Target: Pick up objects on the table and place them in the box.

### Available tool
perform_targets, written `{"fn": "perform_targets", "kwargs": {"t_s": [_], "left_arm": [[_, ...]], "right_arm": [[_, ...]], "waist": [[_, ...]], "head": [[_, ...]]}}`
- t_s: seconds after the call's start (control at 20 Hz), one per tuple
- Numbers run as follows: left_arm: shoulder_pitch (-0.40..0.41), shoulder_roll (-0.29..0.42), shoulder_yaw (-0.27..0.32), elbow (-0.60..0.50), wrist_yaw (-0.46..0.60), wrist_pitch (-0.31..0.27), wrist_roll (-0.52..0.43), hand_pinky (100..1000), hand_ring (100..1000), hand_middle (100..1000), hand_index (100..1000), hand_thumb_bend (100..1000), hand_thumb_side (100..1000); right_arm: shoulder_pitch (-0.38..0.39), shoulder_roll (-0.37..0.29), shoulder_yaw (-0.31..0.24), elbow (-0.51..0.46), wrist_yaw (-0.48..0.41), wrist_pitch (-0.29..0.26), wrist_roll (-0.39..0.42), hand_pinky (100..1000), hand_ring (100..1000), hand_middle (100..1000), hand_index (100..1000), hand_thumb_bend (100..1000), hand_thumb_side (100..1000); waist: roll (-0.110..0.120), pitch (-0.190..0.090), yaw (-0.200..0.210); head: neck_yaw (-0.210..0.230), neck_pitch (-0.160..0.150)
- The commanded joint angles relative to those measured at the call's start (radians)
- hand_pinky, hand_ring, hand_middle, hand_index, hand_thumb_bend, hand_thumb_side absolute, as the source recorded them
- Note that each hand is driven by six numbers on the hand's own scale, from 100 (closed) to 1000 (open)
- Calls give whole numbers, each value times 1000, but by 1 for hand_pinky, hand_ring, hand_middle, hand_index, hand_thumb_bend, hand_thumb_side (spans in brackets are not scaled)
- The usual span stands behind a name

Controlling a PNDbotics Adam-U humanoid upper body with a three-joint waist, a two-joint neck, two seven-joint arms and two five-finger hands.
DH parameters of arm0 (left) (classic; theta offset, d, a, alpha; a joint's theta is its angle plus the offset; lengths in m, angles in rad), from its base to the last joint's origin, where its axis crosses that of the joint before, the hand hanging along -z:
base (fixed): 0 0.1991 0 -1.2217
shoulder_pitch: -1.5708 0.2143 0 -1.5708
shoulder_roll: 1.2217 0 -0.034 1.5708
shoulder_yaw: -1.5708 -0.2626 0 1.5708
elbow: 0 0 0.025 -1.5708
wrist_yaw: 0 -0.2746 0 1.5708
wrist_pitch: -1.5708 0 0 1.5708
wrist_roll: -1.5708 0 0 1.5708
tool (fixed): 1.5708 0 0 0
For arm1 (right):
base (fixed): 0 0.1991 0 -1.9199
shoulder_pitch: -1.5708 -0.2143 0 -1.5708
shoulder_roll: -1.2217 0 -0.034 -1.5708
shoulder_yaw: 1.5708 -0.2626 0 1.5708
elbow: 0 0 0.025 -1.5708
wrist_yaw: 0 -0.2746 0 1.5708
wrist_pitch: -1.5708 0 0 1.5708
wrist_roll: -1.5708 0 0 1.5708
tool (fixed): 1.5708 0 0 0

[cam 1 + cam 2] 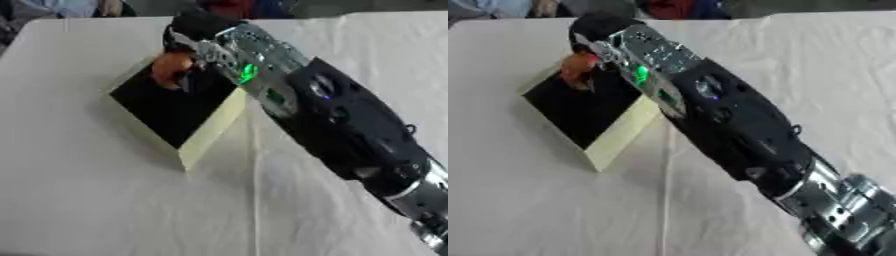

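An open box (210, 134) with pale yellow walls and a dark inside stands on the white tablecloth, turned corner-on toward me. My right arm reaches in from the lower right, and my right hand (194, 34) hangs over the box's far corner. An orange, rounded object (169, 67) is held under the hand, with dark fingers (185, 80) curled around it, just above the box's dark opening. The upper part of the object is hidden by the hand. My left hand shows in neither view.
The white cloth (87, 190) covers the table, with creases running toward the front. People's clothing shows along the far edge (667, 7). The forearm (350, 125) crosses the right half of the view.
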Motion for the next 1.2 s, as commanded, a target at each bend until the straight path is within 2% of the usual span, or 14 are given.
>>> {"fn": "perform_targets", "kwargs": {"t_s": [0.05,0.3,0.45,0.65,0.8,1.0,1.2], "left_arm": [[-14,9,1,-19,4,-1,-5,617,657,726,761,100,654],[-15,9,1,-19,5,-1,-5,617,657,726,761,100,654],[-15,8,1,-19,5,0,-5,617,657,727,761,100,654],[-15,7,1,-19,5,0,-6,616,657,727,761,100,656],[-14,6,1,-19,6,0,-6,617,657,728,761,100,655],[-14,6,2,-19,5,0,-5,616,657,728,761,100,655],[-12,7,3,-19,4,0,-4,616,657,728,759,100,654]], "right_arm": [[-14,18,3,24,-2,-31,12,732,753,464,610,100,100],[-6,33,6,62,-3,-68,28,741,760,477,622,100,100],[-3,38,5,69,4,-85,30,764,785,523,672,100,100],[-2,38,6,63,40,-112,44,811,867,708,843,100,219],[-2,35,5,59,86,-129,67,851,915,791,925,100,335],[1,29,-16,31,165,-144,76,857,919,791,925,100,352],[-2,10,-39,-47,168,-127,58,843,909,767,894,100,293]], "waist": [[4,-19,4],[3,-19,6],[3,-19,6],[3,-19,5],[4,-19,5],[5,-20,4],[5,-23,1]], "head": [[-4,-9],[-4,-10],[-5,-12],[-5,-12],[-5,-12],[-4,-12],[-2,-10]]}}
